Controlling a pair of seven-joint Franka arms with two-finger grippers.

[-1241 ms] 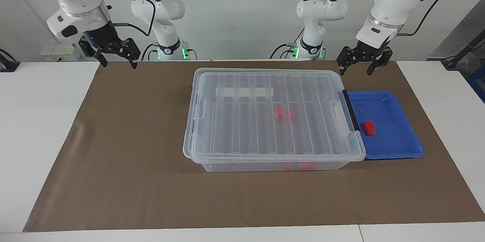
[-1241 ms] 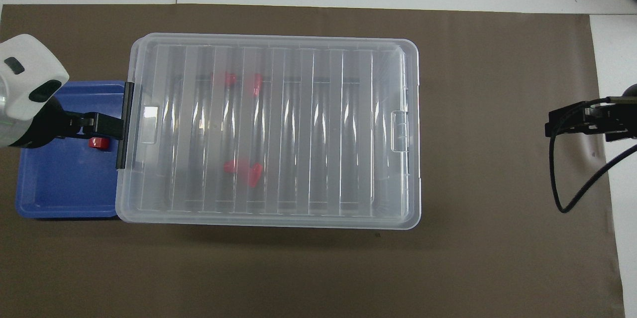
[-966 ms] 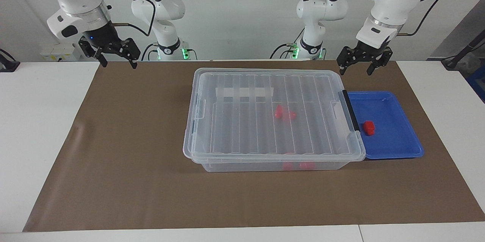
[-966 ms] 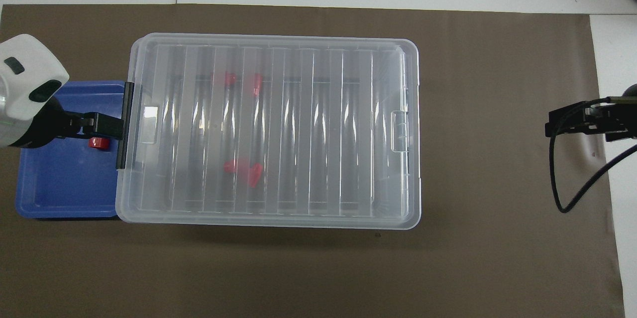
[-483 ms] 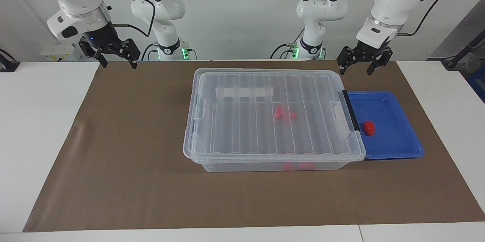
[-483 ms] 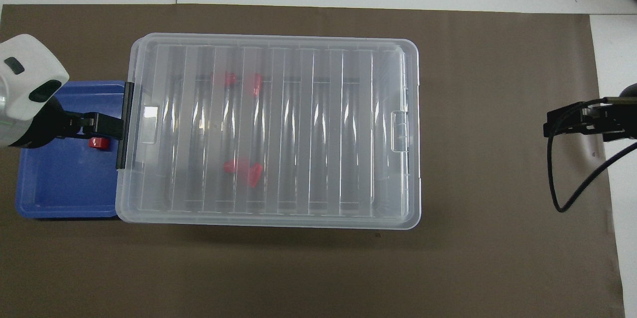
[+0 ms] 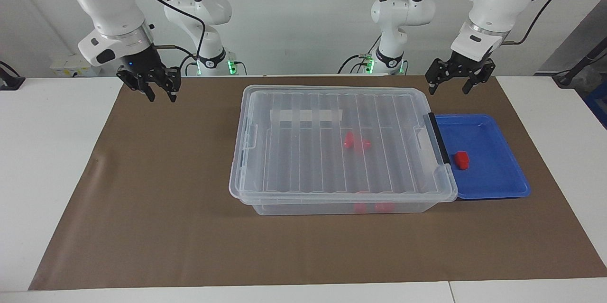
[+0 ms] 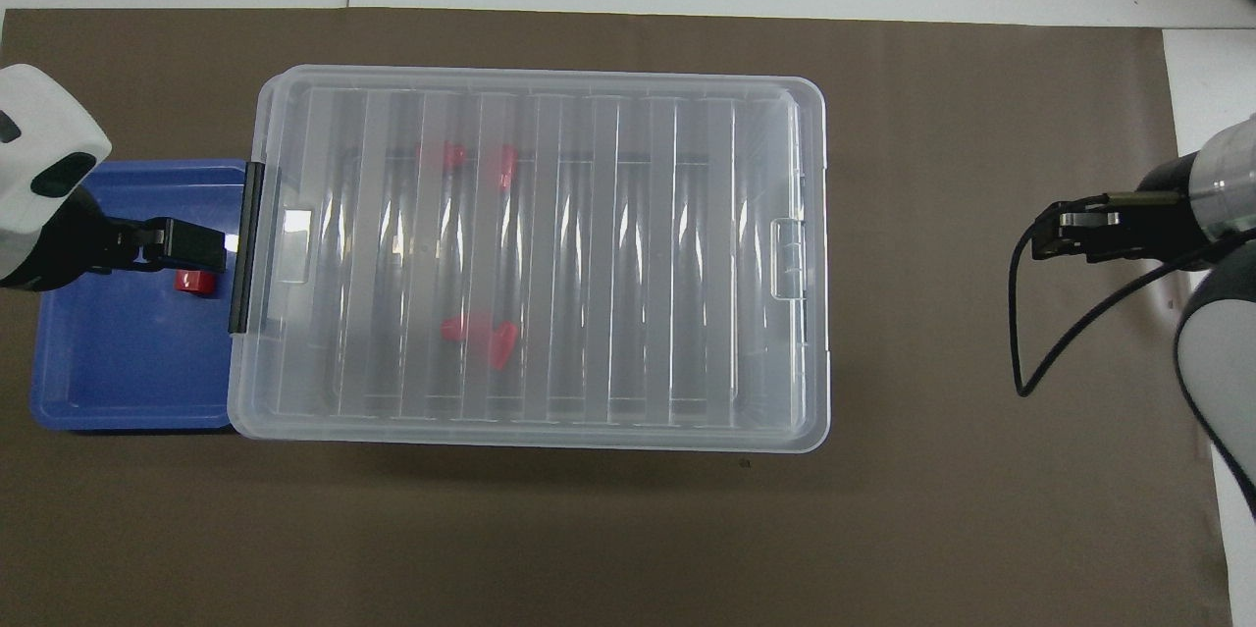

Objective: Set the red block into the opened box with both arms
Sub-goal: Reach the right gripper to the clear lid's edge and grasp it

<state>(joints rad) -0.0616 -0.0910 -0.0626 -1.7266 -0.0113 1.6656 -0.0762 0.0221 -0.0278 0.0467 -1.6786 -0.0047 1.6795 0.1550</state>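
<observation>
**Item 1. red block (image 7: 462, 160).** It lay in the blue tray (image 7: 493, 194), beside the box's black latch bar (image 7: 439, 138) but apart from it, at the left arm's end of the table. It rested on a broad face, and nothing touched it. It was too chunky for its long axis or heading to be read with confidence. The tray probably served as the pick-up point, within the left arm's reach.

**Item 2. box (image 7: 332, 88).** This clear storage bin stood mid-table on the brown paper mat (image 7: 166, 198). Its long axis ran from one arm's end of the table to the other. The ribbed lid (image 7: 303, 160) lay flat on top, so the box was judged not yet opened. Other red pieces (image 7: 355, 142) showed through the plastic.

**Item 3. left gripper (image 7: 448, 89).** It hung raised over the blue tray, empty, with its fingers spread. That placing suits a descent on the block.

**Item 4. right gripper (image 7: 162, 98).** It hung over bare mat at the right arm's end, well apart from the box, with nothing seen in it. Its claw was about half open; whether it was opening, closing or still could not be told. The right arm was likely meant to open the lid.
</observation>
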